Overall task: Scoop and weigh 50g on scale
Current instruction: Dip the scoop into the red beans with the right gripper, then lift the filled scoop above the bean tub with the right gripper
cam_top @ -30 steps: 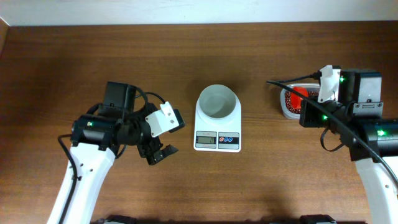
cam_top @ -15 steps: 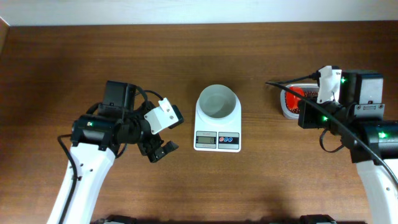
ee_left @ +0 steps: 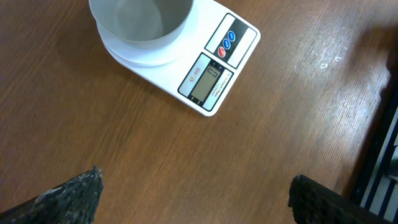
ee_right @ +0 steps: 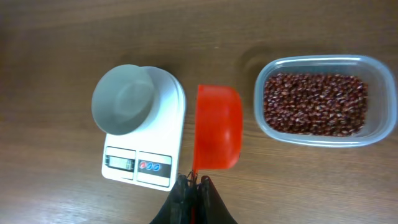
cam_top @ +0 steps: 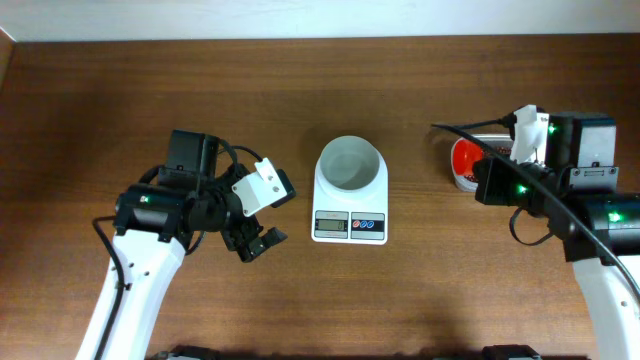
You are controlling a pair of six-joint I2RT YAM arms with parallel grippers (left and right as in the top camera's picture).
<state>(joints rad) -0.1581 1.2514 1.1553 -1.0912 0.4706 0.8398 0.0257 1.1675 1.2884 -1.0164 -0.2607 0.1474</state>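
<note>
The white scale (cam_top: 350, 212) stands mid-table with its round bowl (cam_top: 350, 165) empty; it also shows in the left wrist view (ee_left: 208, 78) and the right wrist view (ee_right: 140, 165). My right gripper (ee_right: 194, 185) is shut on the handle of an orange-red scoop (ee_right: 217, 127), held level between the scale and the tub, with no beans showing in it. The reddish-brown beans (ee_right: 314, 102) fill the clear tub (ee_right: 311, 141). From overhead the scoop (cam_top: 466, 158) covers only the tub's left end. My left gripper (cam_top: 255, 243) hangs open over bare wood left of the scale, its fingers (ee_left: 68, 196) wide apart.
The tub's rim (cam_top: 460, 182) sits at the right of the table, partly under my right arm (cam_top: 560, 170). Dark wooden tabletop (cam_top: 300, 90) runs all round the scale. A pale wall edge lies along the far side.
The right arm has shifted slightly left and the scoop now covers the beans that showed at the tub's left end from overhead. The left gripper shifted a little, then stayed still.
</note>
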